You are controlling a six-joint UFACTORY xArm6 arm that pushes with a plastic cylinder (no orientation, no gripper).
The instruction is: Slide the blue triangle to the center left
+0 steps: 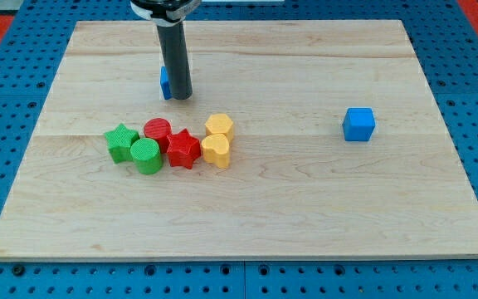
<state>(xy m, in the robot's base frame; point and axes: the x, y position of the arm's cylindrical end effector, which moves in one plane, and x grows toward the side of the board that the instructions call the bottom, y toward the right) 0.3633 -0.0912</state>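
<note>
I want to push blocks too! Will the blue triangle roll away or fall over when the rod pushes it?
Probably not. The blue triangle sits low and flat on the wooden board, so it should slide rather than roll. My tip touches its right side and mostly hides it. Pushed off-centre, its corners may make it spin a bit.

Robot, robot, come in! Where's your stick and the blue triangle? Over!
My tip down, touching the blue triangle, mostly hidden behind the rod. Cluster of red, green, yellow blocks just below. Leftward path open.

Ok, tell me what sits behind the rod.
A blue block peeks out at the view's left of my tip. Only a sliver shows; the rod covers the rest, so its shape cannot be made out.
</note>
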